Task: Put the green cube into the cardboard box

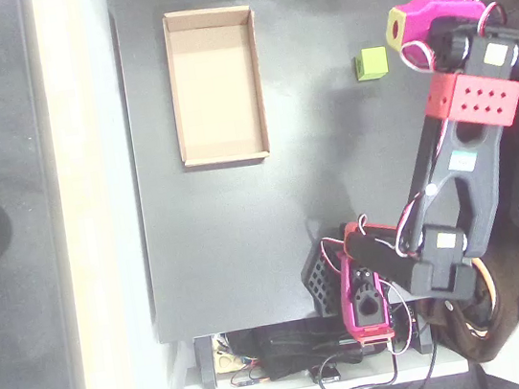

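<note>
The green cube (371, 64) rests on the dark table (227, 238) near its upper right, small and lime-coloured. Well to its left lies the cardboard box (179, 90), a shallow tan tray with a bare floor and nothing inside. My magenta gripper (401, 31) hovers just right of the cube and slightly above it in the picture, its yellow-patched tip pointing left toward the cube. From above, the jaws merge into one magenta shape, so their state is unclear. Nothing shows between them.
The arm's base (364, 298) and a bundle of cables (301, 353) sit at the table's lower edge. The black arm links with a red block (474, 97) run along the right side. A pale strip (98, 217) borders the table on the left.
</note>
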Robot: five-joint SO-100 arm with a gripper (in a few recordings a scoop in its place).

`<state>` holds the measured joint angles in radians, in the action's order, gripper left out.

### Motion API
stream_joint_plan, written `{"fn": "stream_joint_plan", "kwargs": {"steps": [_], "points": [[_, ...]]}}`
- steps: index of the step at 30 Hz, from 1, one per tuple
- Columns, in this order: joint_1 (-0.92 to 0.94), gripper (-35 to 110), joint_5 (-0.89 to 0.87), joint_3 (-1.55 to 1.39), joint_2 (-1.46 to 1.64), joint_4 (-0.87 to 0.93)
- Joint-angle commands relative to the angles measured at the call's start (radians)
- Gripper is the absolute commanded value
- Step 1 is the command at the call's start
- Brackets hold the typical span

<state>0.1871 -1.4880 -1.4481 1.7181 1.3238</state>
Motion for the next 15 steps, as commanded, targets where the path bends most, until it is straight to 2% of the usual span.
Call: {"fn": "stream_joint_plan", "kwargs": {"steps": [1, 7, 15], "points": [[0.014, 16, -0.005, 0.048, -0.012, 0.005], [0.014, 32, -0.005, 0.048, -0.107, 0.005], [0.014, 35, -0.005, 0.048, -0.25, 0.005]]}}
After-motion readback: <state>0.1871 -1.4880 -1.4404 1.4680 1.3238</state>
